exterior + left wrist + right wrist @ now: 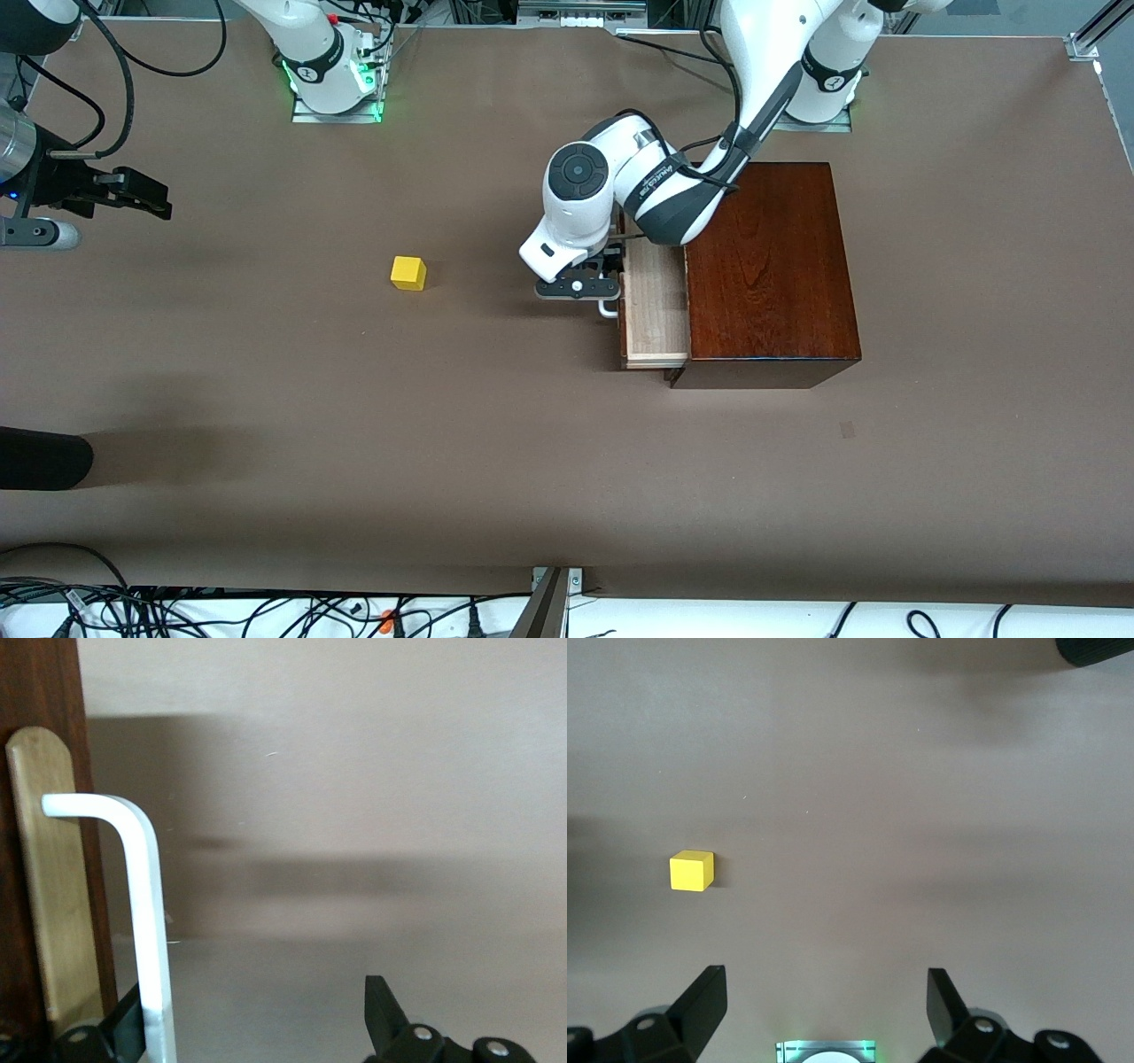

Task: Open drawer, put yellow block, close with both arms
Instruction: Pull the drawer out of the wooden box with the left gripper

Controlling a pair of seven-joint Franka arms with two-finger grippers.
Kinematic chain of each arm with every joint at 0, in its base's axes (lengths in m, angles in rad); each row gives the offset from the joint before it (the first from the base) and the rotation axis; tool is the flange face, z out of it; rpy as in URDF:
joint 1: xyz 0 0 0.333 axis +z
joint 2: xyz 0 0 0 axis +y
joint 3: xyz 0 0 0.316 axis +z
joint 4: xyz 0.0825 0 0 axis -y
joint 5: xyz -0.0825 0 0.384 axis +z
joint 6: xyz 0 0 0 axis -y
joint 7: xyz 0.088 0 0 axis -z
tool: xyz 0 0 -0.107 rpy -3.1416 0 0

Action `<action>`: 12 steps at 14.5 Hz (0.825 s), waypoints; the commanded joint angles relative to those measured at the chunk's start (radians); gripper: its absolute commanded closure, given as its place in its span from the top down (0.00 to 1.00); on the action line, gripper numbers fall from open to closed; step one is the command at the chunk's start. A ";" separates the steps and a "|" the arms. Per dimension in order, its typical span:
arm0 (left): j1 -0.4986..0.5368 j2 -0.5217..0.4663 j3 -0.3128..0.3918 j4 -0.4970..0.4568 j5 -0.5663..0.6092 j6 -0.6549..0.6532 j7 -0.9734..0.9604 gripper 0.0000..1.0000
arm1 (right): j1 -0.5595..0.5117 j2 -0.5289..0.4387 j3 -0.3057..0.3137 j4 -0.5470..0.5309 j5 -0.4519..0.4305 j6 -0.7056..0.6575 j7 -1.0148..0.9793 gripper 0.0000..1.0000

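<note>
The left gripper (592, 276) stands with jaws spread around the white handle (142, 930), likely to draw the drawer (656, 306) out; the tray shows only partly. The right gripper (824, 1010) waits up over the table's right-arm end, jaws released, so the yellow block (408, 273) lies untouched.

Left arm is reaching down, its claw (257, 1028) sitting low with fingers spread apart. Right arm is waiting aloft, its claw (824, 1010) hanging with fingers spread wide.

Even, bright overhead light covers the brown table (266, 425). Soft shadows pool at the lower left of the front view. The dark box (766, 266) shows mild gloss. The left wrist view is hazy, with a blurred shadow band across its middle.
</note>
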 commanded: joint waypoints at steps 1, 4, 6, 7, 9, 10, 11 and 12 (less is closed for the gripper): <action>-0.018 0.045 -0.002 0.071 -0.024 0.011 0.013 1.00 | -0.003 -0.008 0.004 -0.005 0.011 0.003 0.004 1.00; -0.010 0.019 0.004 0.092 -0.022 -0.095 0.016 1.00 | -0.003 -0.009 0.004 -0.005 0.011 -0.002 0.003 1.00; -0.012 0.018 0.007 0.148 -0.019 -0.199 0.016 1.00 | -0.003 -0.011 0.002 -0.005 0.011 -0.002 0.003 1.00; -0.015 0.018 0.007 0.163 -0.013 -0.228 0.016 1.00 | -0.003 -0.011 0.002 -0.005 0.011 -0.003 0.004 1.00; -0.018 0.012 0.005 0.175 0.034 -0.273 0.016 1.00 | -0.005 -0.011 0.002 -0.005 0.011 -0.005 0.000 1.00; -0.015 0.006 0.002 0.185 0.036 -0.311 0.016 1.00 | -0.005 -0.011 0.001 -0.005 0.012 -0.005 -0.004 1.00; -0.012 -0.012 0.005 0.206 0.037 -0.360 0.016 1.00 | -0.005 -0.012 0.001 -0.005 0.011 -0.005 -0.004 1.00; -0.004 -0.032 0.008 0.229 0.037 -0.407 0.020 1.00 | -0.005 -0.011 0.001 -0.005 0.011 -0.005 -0.001 1.00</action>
